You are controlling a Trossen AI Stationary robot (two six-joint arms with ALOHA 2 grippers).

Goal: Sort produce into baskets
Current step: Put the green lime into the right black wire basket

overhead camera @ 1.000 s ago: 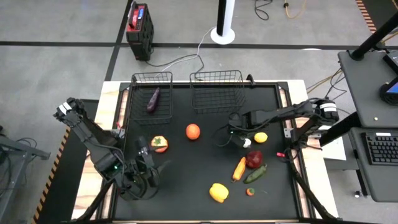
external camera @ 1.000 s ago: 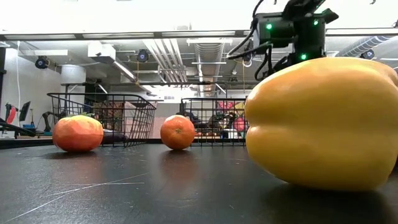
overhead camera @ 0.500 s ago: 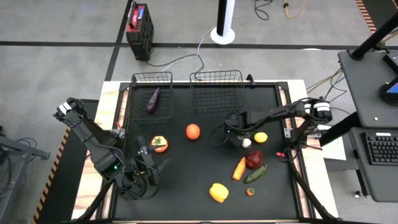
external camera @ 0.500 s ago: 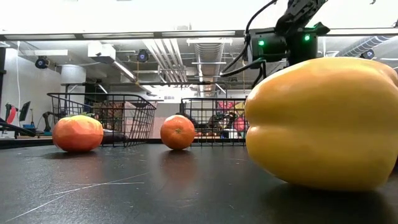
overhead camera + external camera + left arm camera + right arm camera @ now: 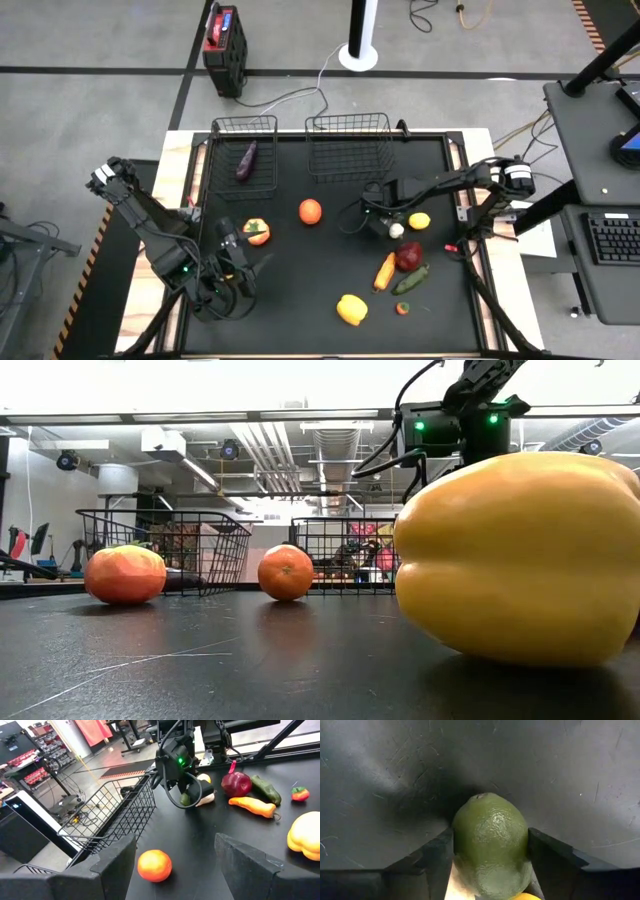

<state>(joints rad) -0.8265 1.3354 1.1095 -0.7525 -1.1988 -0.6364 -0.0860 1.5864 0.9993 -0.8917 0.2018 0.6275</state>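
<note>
My right gripper (image 5: pixel 376 219) stands right of the table's middle, pointing down, shut on a green avocado (image 5: pixel 491 845) that lies on the black tabletop. A lemon (image 5: pixel 419 221) and a white garlic (image 5: pixel 397 229) lie just to its right. My left gripper (image 5: pixel 175 865) hovers open over the near left part of the table (image 5: pixel 235 275), holding nothing. An orange (image 5: pixel 310 211) and an orange-red pepper (image 5: pixel 257 231) rest between the arms. A purple eggplant (image 5: pixel 246 160) lies in the narrower basket (image 5: pixel 268 150). The wider basket (image 5: pixel 350 150) stands beside it. My right gripper pinches the avocado between its two fingers, one finger (image 5: pixel 432 857) on each of its opposite sides (image 5: pixel 461 845). The fingers come from above, pointing steeply down. The avocado sits on the tabletop, its stem end away from the wrist.
A round dark-red piece (image 5: pixel 408 256), long orange pepper, green cucumber (image 5: pixel 411 279), yellow pepper (image 5: pixel 351 309) and a small red piece (image 5: pixel 402 308) lie toward the near right. Both baskets stand along the far edge. Bare tabletop (image 5: pixel 300 270) lies around the orange between the arms.
My right gripper has shifted a little toward the table's left and near edge and sunk slightly over the avocado. The produce on the table has stayed in place.
</note>
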